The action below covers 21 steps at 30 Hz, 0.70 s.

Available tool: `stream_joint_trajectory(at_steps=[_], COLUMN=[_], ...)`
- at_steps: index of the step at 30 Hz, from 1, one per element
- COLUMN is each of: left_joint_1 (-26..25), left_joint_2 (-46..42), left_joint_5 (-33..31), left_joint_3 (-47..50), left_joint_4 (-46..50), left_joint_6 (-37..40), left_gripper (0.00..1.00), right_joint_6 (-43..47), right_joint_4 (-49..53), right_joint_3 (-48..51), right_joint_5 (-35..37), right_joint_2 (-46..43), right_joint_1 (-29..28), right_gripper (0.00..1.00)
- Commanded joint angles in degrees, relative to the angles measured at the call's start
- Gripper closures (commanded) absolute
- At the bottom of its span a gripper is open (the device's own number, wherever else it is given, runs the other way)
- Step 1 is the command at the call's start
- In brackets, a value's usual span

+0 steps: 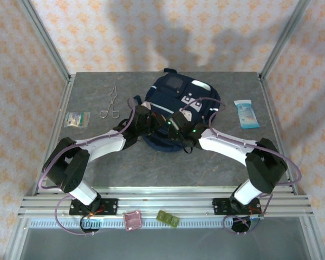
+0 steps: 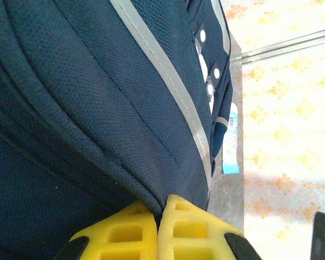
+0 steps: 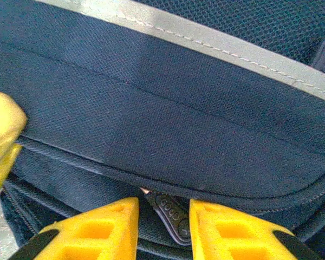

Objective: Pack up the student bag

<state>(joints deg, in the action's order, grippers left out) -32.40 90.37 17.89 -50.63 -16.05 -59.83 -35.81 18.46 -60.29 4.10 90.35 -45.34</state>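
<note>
Grey table (image 1: 151,162), student bag (image 1: 176,103) toward its far edge at centre, left gripper (image 2: 158,225) with jaws pressed together pinching a bag seam, right gripper (image 3: 163,216) jaws slightly spread around a black zipper pull (image 3: 170,214), blue packet (image 1: 246,114) near the right edge.

A mottled grey, stone-look surface (image 1: 151,168) fills the middle of the overhead view, framed along its edges by pale metal rails. Slanted aluminium posts (image 1: 46,38) rise from the far corners on the left and right. Behind and to both sides hangs a cream wall covering (image 1: 124,32) printed with small orange floral motifs; soft grey shadows fall across its upper middle. The light is even and diffuse. Along the near edge runs a ribbed aluminium rail (image 1: 168,203), and below it lies a grey panel (image 1: 162,244).
</note>
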Motion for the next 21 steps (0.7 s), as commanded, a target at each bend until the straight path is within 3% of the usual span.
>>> stream_joint_trajectory(at_steps=[1, 5, 9, 14, 21], left_joint_1=[-1.2, -1.6, -1.7, -1.7, -1.6], left_joint_2=[-2.8, -2.5, -2.4, -2.6, -3.4], left_joint_5=[3.4, 3.9, 3.8, 3.6, 1.1], left_joint_3=[-3.9, -4.4, -4.3, -3.7, -2.9], left_joint_4=[-7.3, -7.8, -7.7, -8.1, -6.7], left_joint_6=[-0.4, -0.6, -0.6, -0.8, 0.7], left_gripper=[1.00, 1.00, 1.00, 1.00, 1.00], right_joint_6=[1.9, 3.7, 5.2, 5.1, 4.4], right_joint_4=[0.0, 0.2, 0.2, 1.3, 1.1], right_joint_3=[-2.3, -4.8, -6.8, -6.7, -4.3], right_joint_5=[2.6, 3.3, 1.8, 3.3, 1.5], right_joint_2=[2.2, 5.4, 7.4, 7.2, 6.4], right_joint_1=[0.1, 0.1, 0.1, 0.3, 1.9], right_gripper=[0.67, 0.67, 0.87, 0.99, 1.00])
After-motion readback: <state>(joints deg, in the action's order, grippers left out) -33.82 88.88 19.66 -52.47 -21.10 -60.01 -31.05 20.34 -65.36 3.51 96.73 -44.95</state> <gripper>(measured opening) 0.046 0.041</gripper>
